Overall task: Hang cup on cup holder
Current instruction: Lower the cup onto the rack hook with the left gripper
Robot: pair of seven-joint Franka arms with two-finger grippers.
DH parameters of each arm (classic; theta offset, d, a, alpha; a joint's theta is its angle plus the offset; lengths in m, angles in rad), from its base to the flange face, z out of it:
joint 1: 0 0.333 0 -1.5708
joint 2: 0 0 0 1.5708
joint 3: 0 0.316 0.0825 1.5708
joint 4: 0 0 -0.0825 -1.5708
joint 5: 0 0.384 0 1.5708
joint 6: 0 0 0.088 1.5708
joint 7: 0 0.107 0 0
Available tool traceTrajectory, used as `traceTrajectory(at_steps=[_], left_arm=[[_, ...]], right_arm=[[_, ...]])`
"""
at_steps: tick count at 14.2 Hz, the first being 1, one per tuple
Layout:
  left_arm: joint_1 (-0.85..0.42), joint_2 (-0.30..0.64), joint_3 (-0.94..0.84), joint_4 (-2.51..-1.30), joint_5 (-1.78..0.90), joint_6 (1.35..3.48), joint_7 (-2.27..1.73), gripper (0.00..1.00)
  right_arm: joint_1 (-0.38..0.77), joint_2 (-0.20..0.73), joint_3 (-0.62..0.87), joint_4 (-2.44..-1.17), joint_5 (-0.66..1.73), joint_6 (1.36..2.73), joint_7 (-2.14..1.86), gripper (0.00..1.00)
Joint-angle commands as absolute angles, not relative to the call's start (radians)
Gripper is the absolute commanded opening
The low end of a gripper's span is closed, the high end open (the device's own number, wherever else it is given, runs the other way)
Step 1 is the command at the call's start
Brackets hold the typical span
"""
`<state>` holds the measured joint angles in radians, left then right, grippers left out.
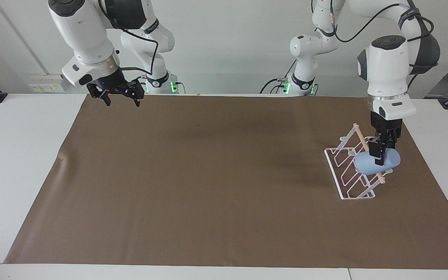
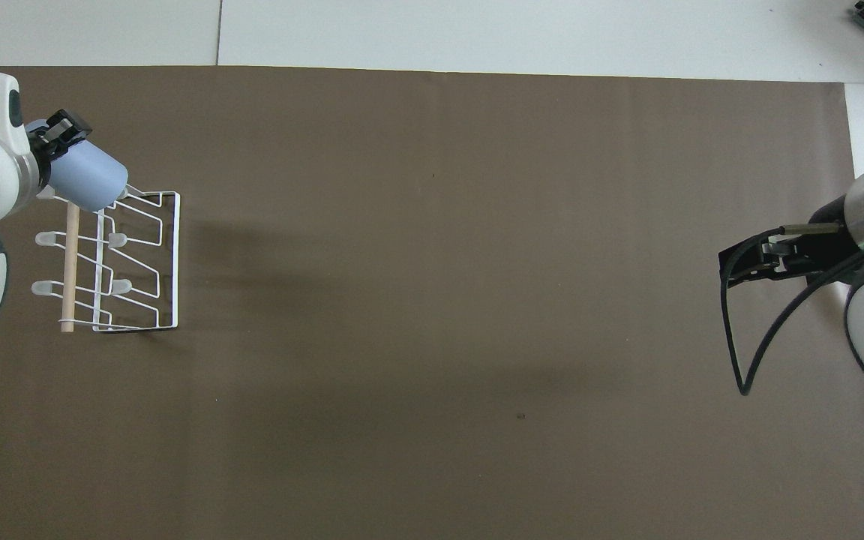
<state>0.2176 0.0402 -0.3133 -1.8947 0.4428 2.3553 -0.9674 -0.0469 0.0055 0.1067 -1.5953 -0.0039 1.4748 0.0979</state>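
One light blue cup point(image 1: 376, 163) is held on its side, clamped in the left gripper point(image 1: 378, 156), against the wooden dowel point(image 1: 364, 143) of the white wire cup holder point(image 1: 350, 171) on the brown mat point(image 1: 216, 175). Right gripper point(image 1: 119, 97): fingers spread apart, raised over the mat's edge at the right arm's end.

White table point(image 1: 25, 155) w/ brown mat point(image 1: 208, 186); plain white wall point(image 1: 228, 39), socket strip point(image 1: 47, 83) on it.
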Motion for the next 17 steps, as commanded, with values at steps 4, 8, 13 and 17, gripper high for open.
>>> traceTrajectory(at_steps=[4, 8, 13, 17], left_arm=[[0.21, 0.04, -0.31, -1.939, 0.477, 2.405, -1.014, 0.0], [0.21, 0.026, -0.31, -1.991, 0.495, 2.434, -1.014, 0.0], [0.209, 0.009, -0.311, -2.036, 0.514, 2.437, -1.014, 0.0], [0.209, 0.005, -0.313, -2.048, 0.515, 2.438, -1.005, 1.0]], right_arm=[[-0.052, 0.017, 0.017, -1.601, 0.025, 1.571, 0.127, 1.0], [-0.043, 0.015, -0.003, -1.609, 0.015, 1.6, 0.127, 1.0], [-0.037, 0.014, -0.017, -1.621, 0.015, 1.608, 0.129, 1.0], [-0.032, 0.012, -0.017, -1.621, 0.015, 1.606, 0.126, 1.0]])
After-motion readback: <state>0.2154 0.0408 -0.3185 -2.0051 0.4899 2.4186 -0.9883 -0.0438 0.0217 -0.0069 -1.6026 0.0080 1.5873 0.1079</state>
